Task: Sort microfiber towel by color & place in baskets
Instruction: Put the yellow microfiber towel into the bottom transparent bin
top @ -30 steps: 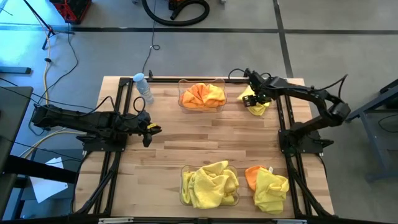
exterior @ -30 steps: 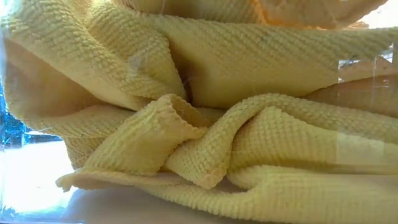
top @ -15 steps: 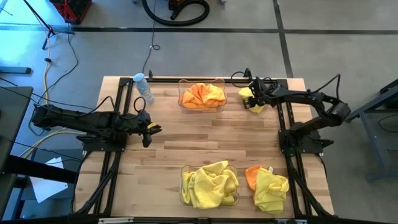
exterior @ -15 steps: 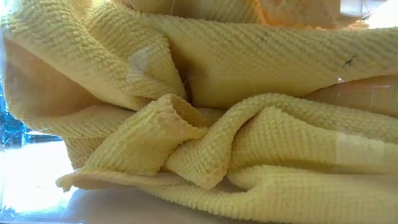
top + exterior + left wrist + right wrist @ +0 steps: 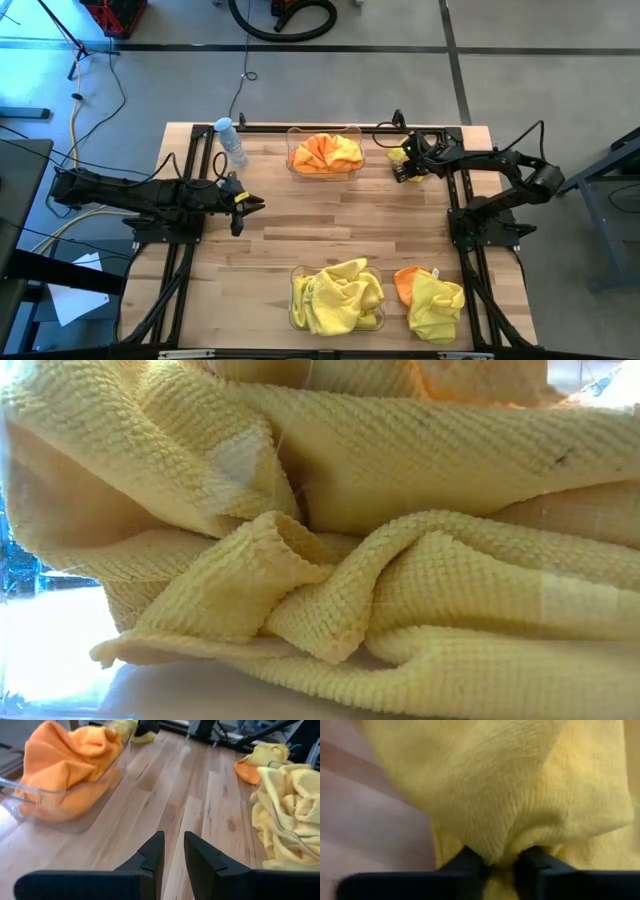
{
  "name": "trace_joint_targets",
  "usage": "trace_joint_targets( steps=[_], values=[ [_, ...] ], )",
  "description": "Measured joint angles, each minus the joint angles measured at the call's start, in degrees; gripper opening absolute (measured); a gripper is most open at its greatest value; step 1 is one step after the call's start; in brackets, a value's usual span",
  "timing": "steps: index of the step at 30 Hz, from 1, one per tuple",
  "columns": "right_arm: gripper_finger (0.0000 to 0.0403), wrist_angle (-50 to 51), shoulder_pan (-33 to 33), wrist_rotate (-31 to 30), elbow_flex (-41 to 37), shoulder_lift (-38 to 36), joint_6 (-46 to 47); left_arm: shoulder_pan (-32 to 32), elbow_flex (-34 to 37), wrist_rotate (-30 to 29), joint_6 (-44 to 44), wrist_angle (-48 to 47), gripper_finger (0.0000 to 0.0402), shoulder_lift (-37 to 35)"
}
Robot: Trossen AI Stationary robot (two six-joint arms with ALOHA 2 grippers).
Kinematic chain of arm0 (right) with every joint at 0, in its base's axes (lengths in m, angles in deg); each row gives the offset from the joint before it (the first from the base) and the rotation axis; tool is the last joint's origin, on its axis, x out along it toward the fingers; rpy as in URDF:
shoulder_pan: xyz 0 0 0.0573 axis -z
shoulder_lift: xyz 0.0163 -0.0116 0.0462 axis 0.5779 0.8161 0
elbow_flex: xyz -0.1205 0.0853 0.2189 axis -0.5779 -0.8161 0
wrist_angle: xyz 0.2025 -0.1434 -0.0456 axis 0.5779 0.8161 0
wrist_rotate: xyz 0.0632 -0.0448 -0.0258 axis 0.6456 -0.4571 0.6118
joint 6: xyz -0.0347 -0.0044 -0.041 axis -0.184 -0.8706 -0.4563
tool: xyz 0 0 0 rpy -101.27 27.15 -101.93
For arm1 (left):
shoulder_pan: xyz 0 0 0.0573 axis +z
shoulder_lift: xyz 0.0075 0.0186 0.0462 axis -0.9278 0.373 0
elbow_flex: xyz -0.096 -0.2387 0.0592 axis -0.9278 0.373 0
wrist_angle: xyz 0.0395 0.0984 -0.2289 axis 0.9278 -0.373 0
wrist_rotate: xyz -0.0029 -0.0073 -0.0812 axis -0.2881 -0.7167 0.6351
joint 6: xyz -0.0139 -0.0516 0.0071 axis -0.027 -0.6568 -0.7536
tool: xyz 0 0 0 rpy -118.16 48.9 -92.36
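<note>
A small yellow towel (image 5: 399, 155) lies bunched on the table near the far right corner, and my right gripper (image 5: 407, 166) is down on it, shut on its cloth. The far basket (image 5: 292, 166) holds orange towels (image 5: 326, 152). The near basket (image 5: 296, 312) holds yellow towels (image 5: 338, 293), which fill the low view (image 5: 320, 560). At the table's left my left gripper (image 5: 250, 205) hovers above the wood, its fingers (image 5: 152, 855) close together with nothing between them. My right gripper pinches a raised fold of the yellow towel (image 5: 499, 851) between its two fingers (image 5: 468, 862). The fingers come from above, slanting steeply down. The rest of the towel lies bunched on the table around them.
A loose pile of an orange towel (image 5: 407, 281) and a yellow one (image 5: 437, 303) lies at the near right, beside the near basket. A small water bottle (image 5: 230, 140) stands at the far left. Bare wood lies between the two baskets.
My right gripper has come down onto the small yellow towel at the far right, tipping more steeply downward. The towel has bunched into a smaller heap under it. My left gripper has rolled a little in place.
</note>
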Motion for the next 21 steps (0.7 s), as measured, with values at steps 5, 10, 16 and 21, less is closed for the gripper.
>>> trace_joint_targets(
  steps=[5, 10, 16, 21],
  values=[
    [0.0019, 3.72, -1.73, 3.92, 0.34, -1.87, 3.0, -0.38, 0.0, 1.69, 1.25, 0.53, 0.006, -0.05],
    [0.0014, 16.2, -6.48, 3.31, 2.71, -9.66, 9.45, -3.05, 0.0, 3.13, 7.05, 0.57, 0.006, -1.56],
    [0.0009, 29.76, -19.01, -2.1, 6.96, -22.8, 25.75, -5.33, 0.04, 3.02, 13.41, -1.16, 0.006, -5.24],
    [0.0004, 34.2, -32.61, -6.45, 12.98, -28.52, 41.88, -7.44, 1.78, 3.15, 17.24, -2.26, 0.006, -10.18]
  ],
)
